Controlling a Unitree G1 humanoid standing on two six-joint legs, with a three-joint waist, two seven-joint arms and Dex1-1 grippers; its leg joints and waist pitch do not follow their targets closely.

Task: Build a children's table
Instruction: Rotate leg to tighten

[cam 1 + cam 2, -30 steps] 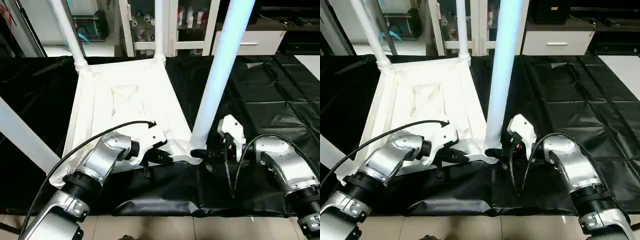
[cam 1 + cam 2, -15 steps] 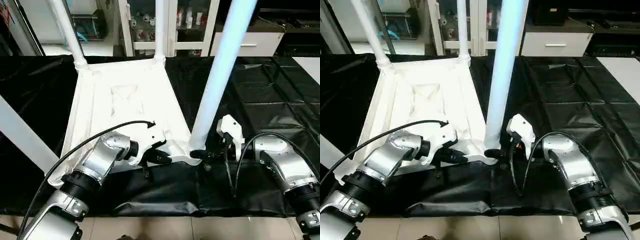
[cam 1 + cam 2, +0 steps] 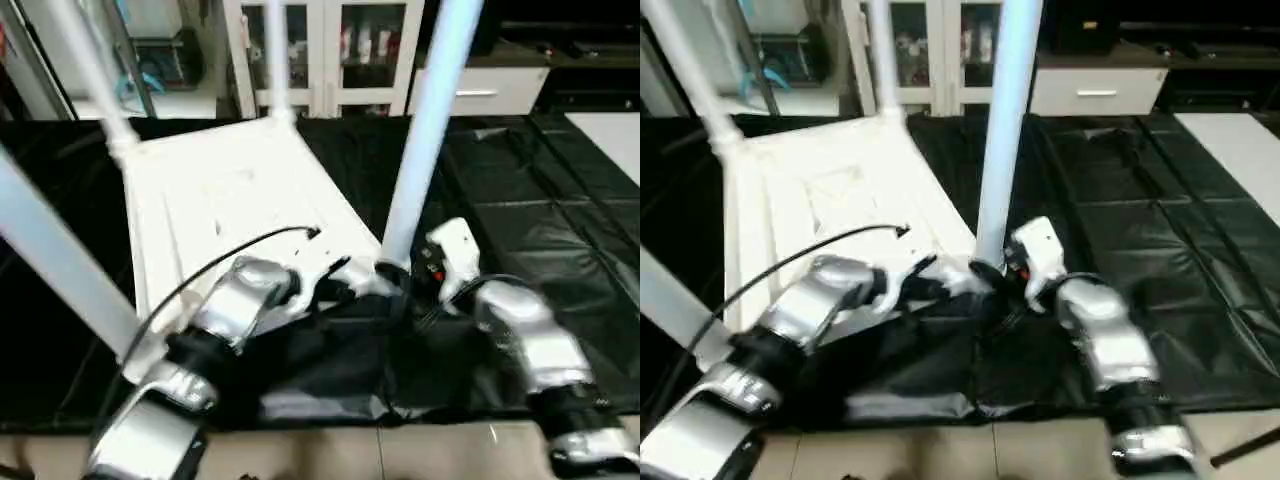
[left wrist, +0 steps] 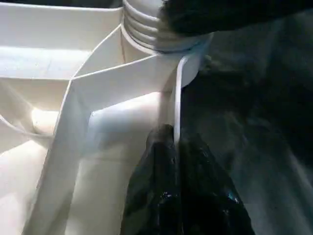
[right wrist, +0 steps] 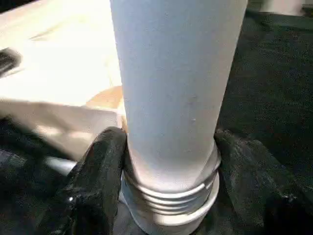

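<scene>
The children's table (image 3: 215, 205) is laid upside down on the black-covered work table (image 3: 530, 190), its ribbed underside facing up and its white legs standing in the corner sockets. The near right leg (image 3: 420, 130) is clasped just above its ribbed base by the right gripper (image 5: 168, 161), one black finger (image 5: 98, 171) on each side. The thin edge wall of the top beside that socket is pinched by the clenched left gripper (image 4: 175, 147).

Head eyes look down; both wrist views closely share one leg (image 5: 178, 98).
</scene>
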